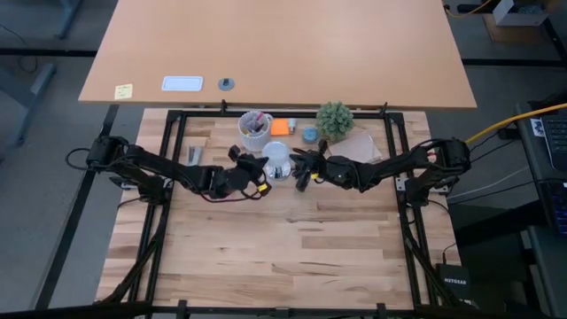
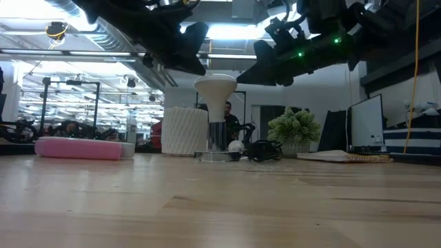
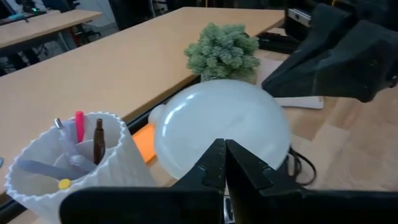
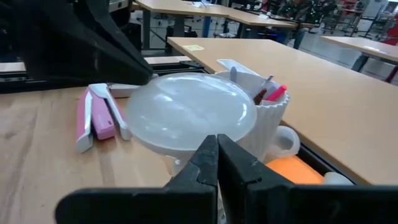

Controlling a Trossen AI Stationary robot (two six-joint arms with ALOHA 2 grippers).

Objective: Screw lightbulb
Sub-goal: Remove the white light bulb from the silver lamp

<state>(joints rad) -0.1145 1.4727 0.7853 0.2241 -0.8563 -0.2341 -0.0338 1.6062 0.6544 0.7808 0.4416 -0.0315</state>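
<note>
The lightbulb (image 2: pixel 216 88), a white frosted globe, stands upright with its neck in a silvery round fitting (image 2: pixel 217 146) on the wooden table, near the far middle. My left gripper (image 1: pixel 262 167) is shut and points at the globe (image 3: pixel 221 121) from the table's left. My right gripper (image 1: pixel 299 170) is shut too and points at the globe (image 4: pixel 189 109) from the table's right. Both sets of fingertips are at the height of the globe's upper edge. My left gripper has its shut fingertips (image 3: pixel 214 163) at the globe's left upper side (image 3: pixel 205 140), coming nearly level from the table's left; I cannot tell whether they touch it. My right gripper has its shut fingertips (image 4: pixel 208 155) at the globe's right upper side (image 4: pixel 205 127), coming nearly level from the table's right; I cannot tell whether they touch it.
A white ribbed cup of pens (image 1: pixel 254 128) stands just behind the bulb, with an orange pad (image 1: pixel 280 127) and a small green plant (image 1: pixel 335 117) to its right. A pink tool (image 4: pixel 87 118) lies at the left and a black cord (image 2: pixel 262 150) beside the fitting. The table's near half (image 1: pixel 283 248) is bare wood.
</note>
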